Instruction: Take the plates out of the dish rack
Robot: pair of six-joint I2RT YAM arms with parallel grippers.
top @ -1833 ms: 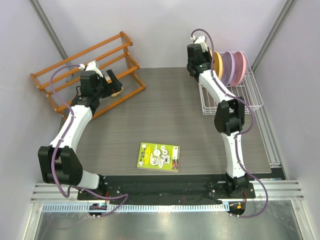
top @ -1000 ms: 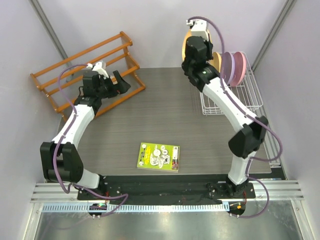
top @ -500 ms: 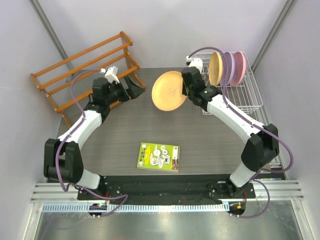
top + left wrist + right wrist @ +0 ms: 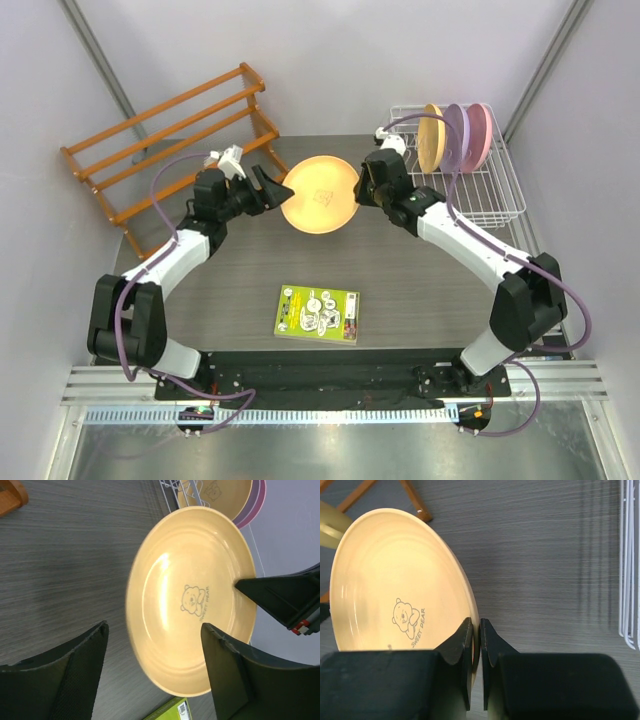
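From above, the right gripper (image 4: 362, 190) pinched the rim of an orange-yellow plate (image 4: 318, 195) over the table (image 4: 250, 270), left of the dish rack (image 4: 480, 195). In the rack a second yellow plate (image 4: 431, 138), a lilac plate (image 4: 455, 133) and a pink plate (image 4: 479, 133) stood on edge. The left gripper (image 4: 279, 187) gaped just beside the carried plate's left rim. The left wrist view showed its fingers (image 4: 75, 675) spread wide, the bear-printed orange-yellow plate (image 4: 192, 600) facing them. In the right wrist view, the right gripper (image 4: 475, 623) was clamped tight on the orange-yellow plate (image 4: 395, 585).
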